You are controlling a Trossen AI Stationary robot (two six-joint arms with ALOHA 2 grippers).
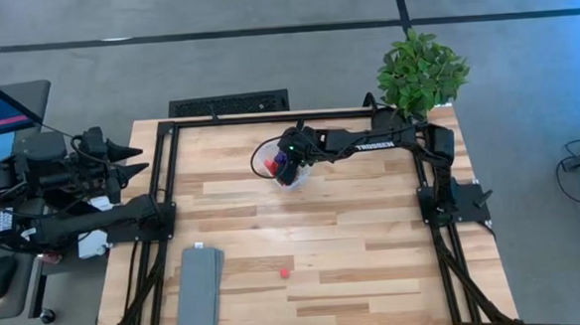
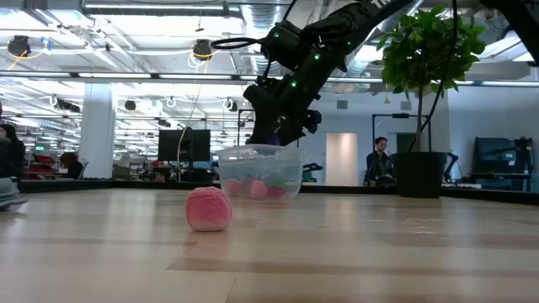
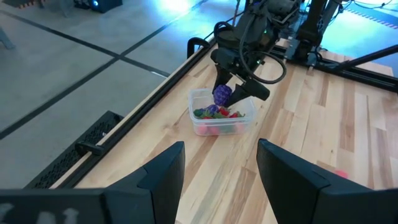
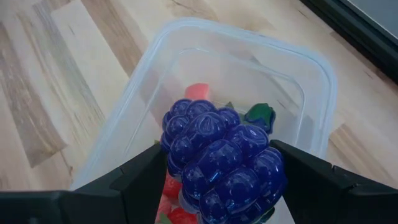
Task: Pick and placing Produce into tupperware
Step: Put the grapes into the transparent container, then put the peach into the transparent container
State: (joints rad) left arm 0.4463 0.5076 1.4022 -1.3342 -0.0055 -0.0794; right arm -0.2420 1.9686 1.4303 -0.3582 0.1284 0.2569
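Two dark robot arms are sharing a pale wooden table (image 1: 353, 229), but only one is working. The right gripper (image 4: 217, 171) is hanging directly over the small clear plastic tub with rounded corners (image 1: 288, 168), which is sitting toward the far edge of the table, near the middle of its width. Its jaws are standing fairly wide and pressing on either side of a purple toy grape cluster (image 4: 221, 158), holding it just above the open container, seemingly so that a release would drop it straight inside rather than onto the wood. Several small toy pieces (image 3: 217, 114), red and green among them, are already lying in the bottom of the tub beneath the grapes. One small pink toy piece (image 2: 208, 209) is lying alone on the bare wood toward the near edge, well apart from the container, so at least that item is waiting to be collected. The left gripper (image 3: 221, 165) is resting off the table's left side, pointing across toward the tub with its jaws partly open and nothing between them, apparently parked out of the working arm's way. A flat grey rectangular slab (image 1: 199, 289) is lying near the front left corner, and a leafy green potted plant (image 1: 419, 71) is standing at the far right corner, both clear of the action.
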